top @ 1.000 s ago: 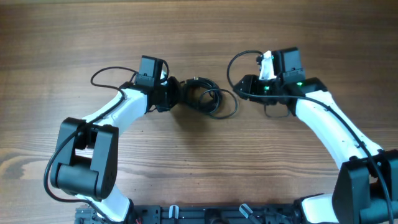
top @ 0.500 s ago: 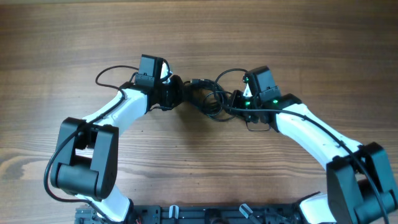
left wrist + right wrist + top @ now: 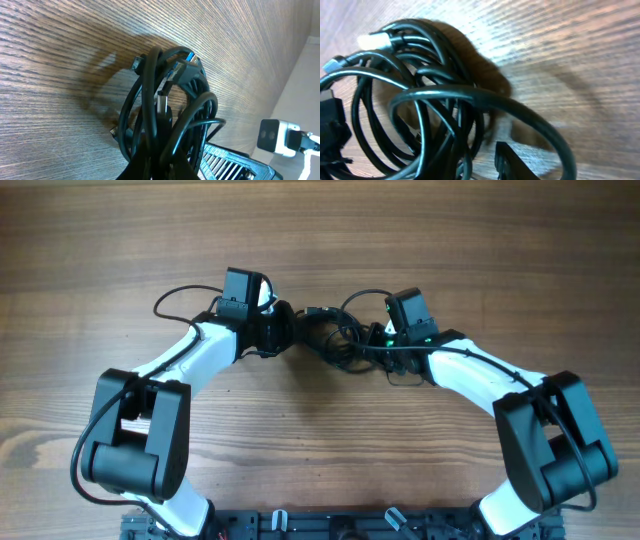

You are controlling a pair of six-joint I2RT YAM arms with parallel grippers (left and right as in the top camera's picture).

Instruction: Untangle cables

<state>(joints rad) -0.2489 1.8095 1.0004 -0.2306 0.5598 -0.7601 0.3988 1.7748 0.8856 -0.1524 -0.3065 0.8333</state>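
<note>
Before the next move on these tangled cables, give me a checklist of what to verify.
1. Is the left gripper shut on the cable bundle: ok.
2. Is the right gripper at the bundle's opposite side: ok.
3. Is the right gripper clamped on a strand: not yet.
4. Are the loops separated: not ok, strands cross and overlap in both wrist views.
5. Is a silver plug tip in sight: ok.

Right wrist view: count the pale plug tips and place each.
2. A white plug tip at top left; a silver plug tip below it, by the left edge. Others may be hidden.
</note>
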